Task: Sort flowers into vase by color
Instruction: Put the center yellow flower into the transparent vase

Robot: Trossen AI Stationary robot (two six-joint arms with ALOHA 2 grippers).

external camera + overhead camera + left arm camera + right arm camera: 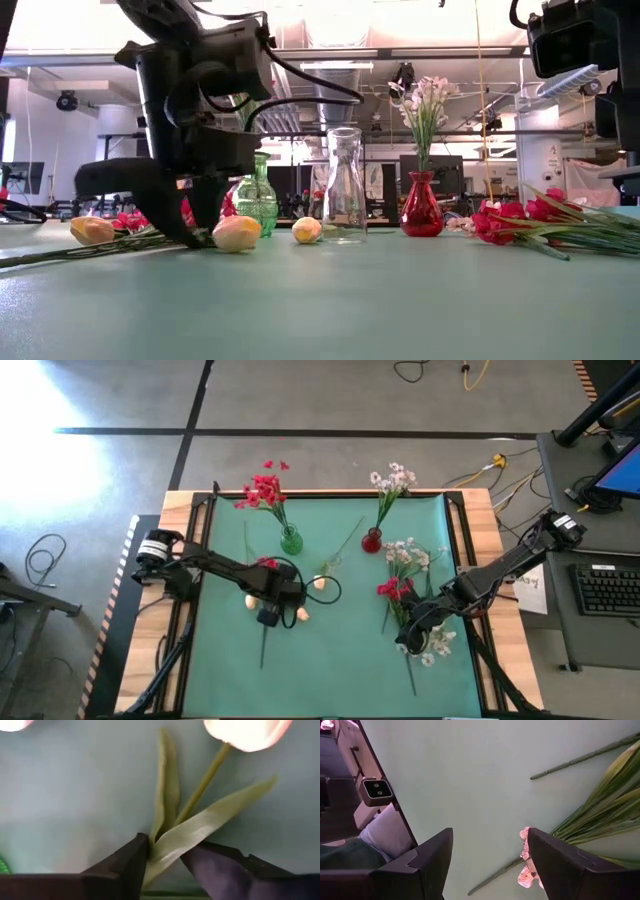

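left gripper (165, 865): down on the mat, fingers around a cream-yellow tulip's green stem (200, 787), leaves between them, not yet clamped
right gripper (487, 865): open, hovering by white sprays (432, 643)
surface: teal-green mat (330, 670), wooden table edges (478, 520)
room: grey floor, cables, workshop clutter behind

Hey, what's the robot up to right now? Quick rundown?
Left gripper down on mat, fingers around cream flower's stem, closing. Right gripper open over white flowers. Nothing in the way.

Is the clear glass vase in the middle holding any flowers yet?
No, the clear vase stands empty, while the red vase beside it holds white flowers.
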